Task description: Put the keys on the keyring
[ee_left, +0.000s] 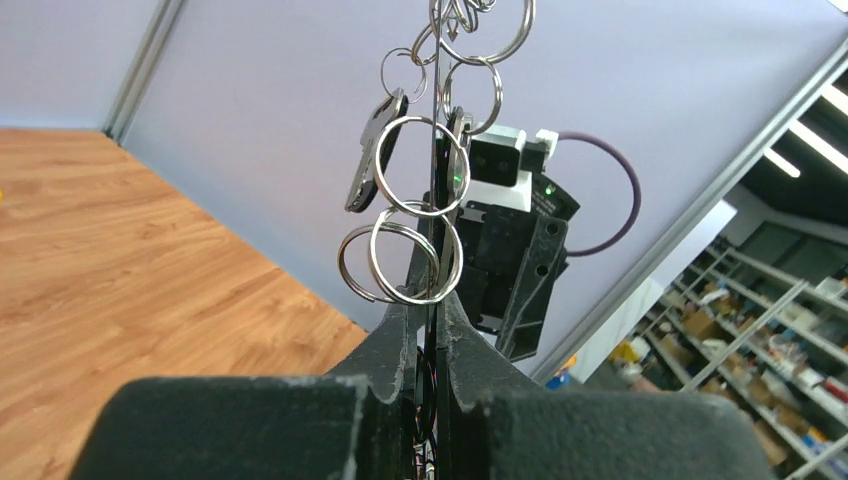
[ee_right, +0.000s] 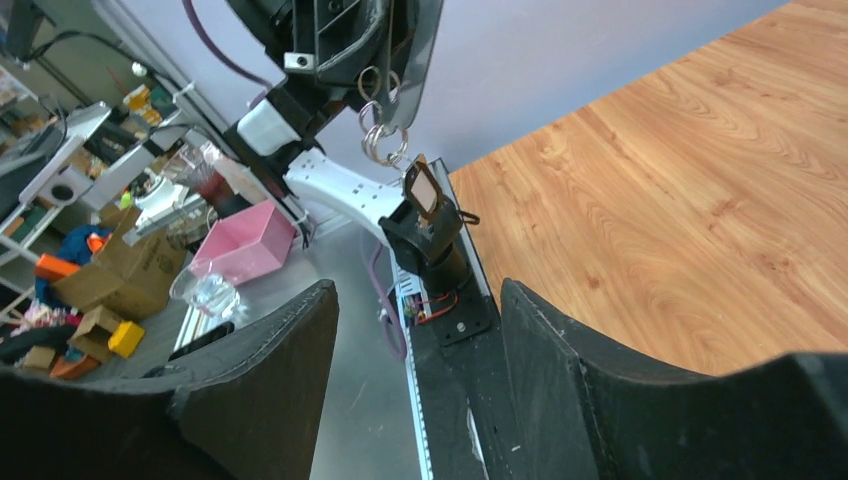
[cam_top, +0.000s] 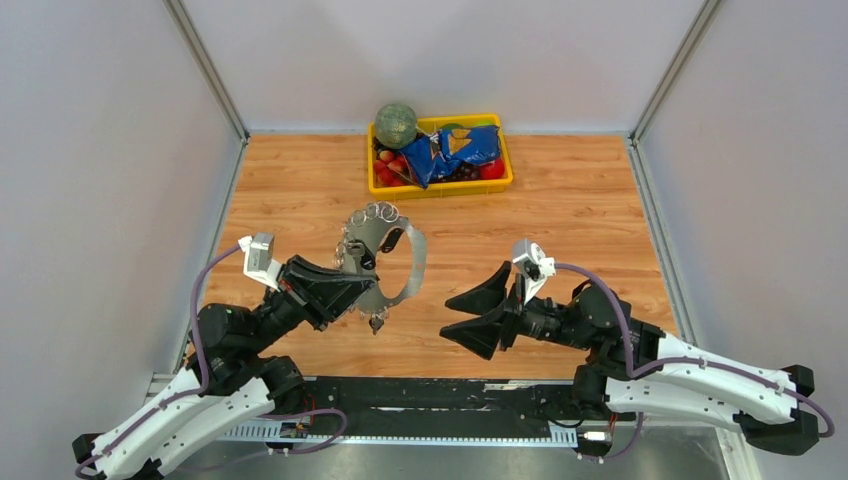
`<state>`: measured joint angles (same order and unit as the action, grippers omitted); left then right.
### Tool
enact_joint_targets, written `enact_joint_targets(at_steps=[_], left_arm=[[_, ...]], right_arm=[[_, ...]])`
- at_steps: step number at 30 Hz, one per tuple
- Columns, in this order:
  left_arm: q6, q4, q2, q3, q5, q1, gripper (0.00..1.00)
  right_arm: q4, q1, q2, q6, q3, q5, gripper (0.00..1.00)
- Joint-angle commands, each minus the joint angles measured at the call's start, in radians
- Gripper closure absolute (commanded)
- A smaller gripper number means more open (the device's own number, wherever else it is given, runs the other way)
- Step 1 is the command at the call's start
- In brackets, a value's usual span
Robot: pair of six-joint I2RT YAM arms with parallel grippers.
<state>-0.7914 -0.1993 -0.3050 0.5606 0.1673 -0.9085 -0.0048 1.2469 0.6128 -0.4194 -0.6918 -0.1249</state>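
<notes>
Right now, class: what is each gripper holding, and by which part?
The left gripper pinches the keyring by its thin loop; the right gripper holds nothing.

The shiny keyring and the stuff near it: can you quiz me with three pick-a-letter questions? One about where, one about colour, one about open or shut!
1. Where is the thin silver metal keyring?
A lying on the floor
B gripped in the left end effector
C hanging on the wall

2. What colour is the plastic tray at the far edge of the wooden table?
A yellow
B purple
C white

3. How is the right end effector?
A shut on a key
B open and empty
C shut on a ball

Answers:
1 B, since the left wrist view shows its fingers pinched together on the ring.
2 A, since the top view shows bright yellow walls.
3 B, since its two fingers stand wide apart with nothing between them.
</notes>
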Motion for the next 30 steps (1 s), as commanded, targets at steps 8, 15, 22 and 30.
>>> enact_joint_targets(at_steps=[8,15,22,30], left_arm=[[-0.306,0.03,0.067,-0.038,-0.15,-0.001,1.0],[-0.399,0.136,0.087,-0.036,-0.164,-0.001,1.0],[-0.445,0.143,0.101,-0.068,-0.173,0.0,1.0],[-0.444,0.148,0.122,-0.068,-0.143,0.0,1.0]], right_arm=[[0.124,0.0,0.106,-0.106,-0.11,0.169,0.37],[0.121,-0.003,0.173,-0.129,-0.174,0.251,0.35],[0.127,-0.007,0.292,-0.15,-0.251,0.246,0.36],[0.147,-0.012,0.336,-0.164,-0.276,0.226,0.44]])
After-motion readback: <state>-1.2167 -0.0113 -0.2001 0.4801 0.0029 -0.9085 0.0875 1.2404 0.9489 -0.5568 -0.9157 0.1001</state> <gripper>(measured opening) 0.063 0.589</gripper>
